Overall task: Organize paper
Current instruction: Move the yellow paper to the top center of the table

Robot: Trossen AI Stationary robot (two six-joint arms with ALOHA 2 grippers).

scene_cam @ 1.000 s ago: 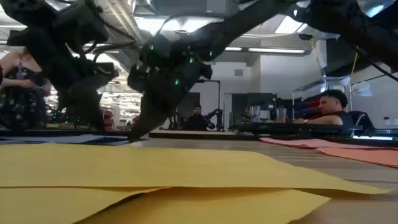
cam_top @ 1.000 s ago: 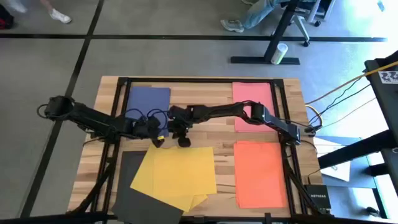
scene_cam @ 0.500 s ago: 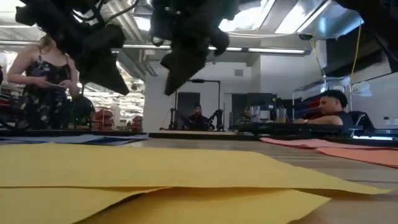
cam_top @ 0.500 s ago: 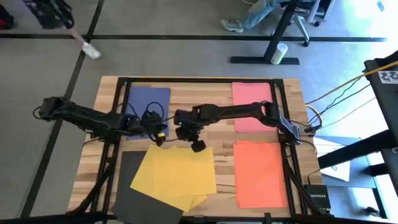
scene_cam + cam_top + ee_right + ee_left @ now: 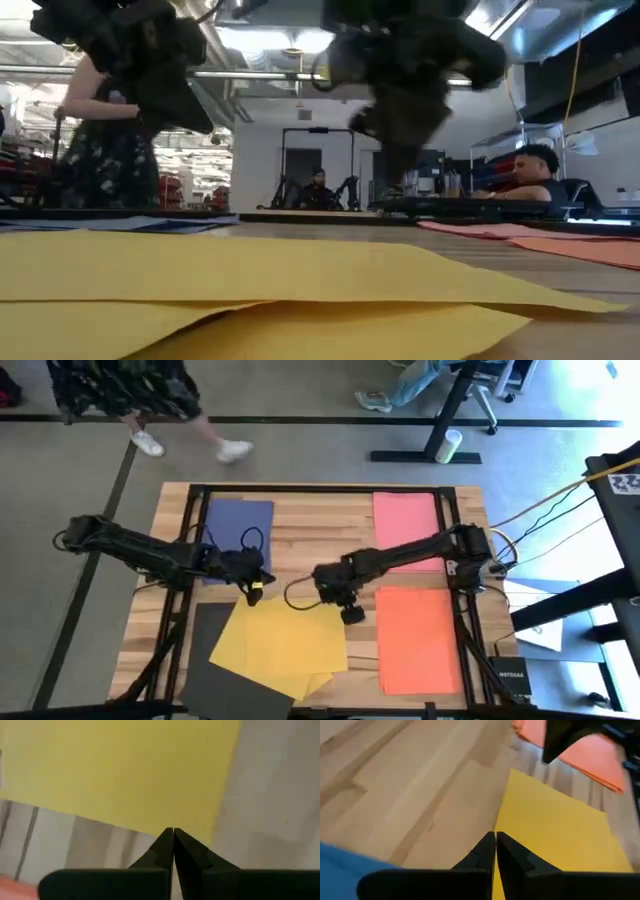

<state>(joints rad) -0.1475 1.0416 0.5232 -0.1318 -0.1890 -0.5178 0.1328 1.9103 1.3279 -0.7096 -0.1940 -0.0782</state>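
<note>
Sheets of paper lie flat on the wooden table: navy blue [image 5: 238, 525] far left, pink [image 5: 407, 528] far right, orange [image 5: 418, 638] near right. Yellow paper [image 5: 285, 638] lies near the middle, partly over a dark grey-black sheet [image 5: 222, 670]. My left gripper [image 5: 256, 590] is shut above the yellow paper's far left corner [image 5: 520, 777]. My right gripper [image 5: 351, 616] is shut above the yellow paper's right edge [image 5: 227, 780]. In the low view both grippers hang clear above the table.
A second yellow sheet's corner [image 5: 318, 684] sticks out askew under the top one. Bare wood [image 5: 320, 520] lies between the blue and pink sheets. A black frame [image 5: 320, 488] rims the table. A person [image 5: 150, 400] walks past beyond the far edge.
My right gripper has risen from the table by the yellow paper's far edge. It has travelled toward the table's right and near edges and now hangs over that sheet's right edge. The papers have stayed in place.
</note>
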